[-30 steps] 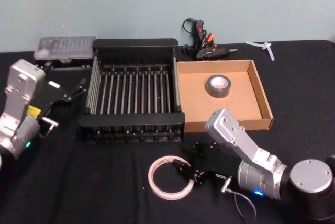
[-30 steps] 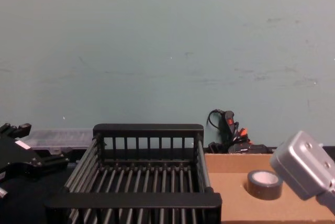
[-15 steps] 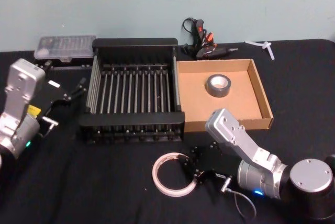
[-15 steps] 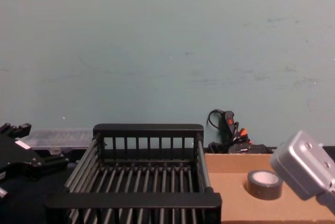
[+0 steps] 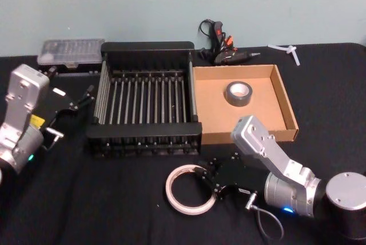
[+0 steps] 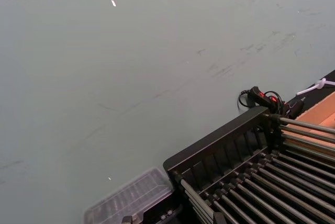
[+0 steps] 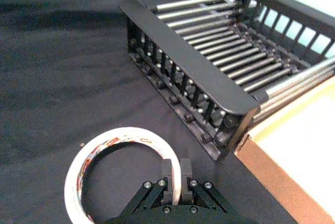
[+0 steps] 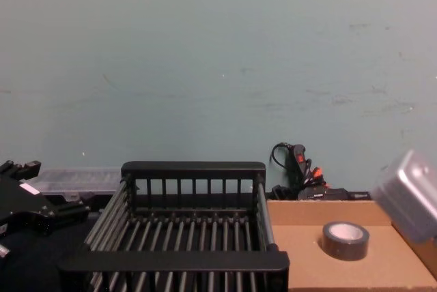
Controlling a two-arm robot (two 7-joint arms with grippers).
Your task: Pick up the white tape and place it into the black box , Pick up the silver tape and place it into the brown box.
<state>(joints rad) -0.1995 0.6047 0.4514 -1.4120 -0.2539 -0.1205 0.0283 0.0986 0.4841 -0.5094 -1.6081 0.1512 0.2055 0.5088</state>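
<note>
My right gripper (image 7: 175,182) has pinched shut on the white tape (image 7: 121,171)'s thin wall, at the black box (image 5: 147,102)'s 6 o'clock. That stiff ring could easily twist loose when I lift.

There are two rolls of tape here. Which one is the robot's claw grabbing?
The white tape, the wide thin ring on the black table; the right gripper pinches its rim. The silver tape lies untouched in the brown box.

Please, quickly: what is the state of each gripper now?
Left gripper: open, holding nothing.
Right gripper: shut on the white tape.
</note>
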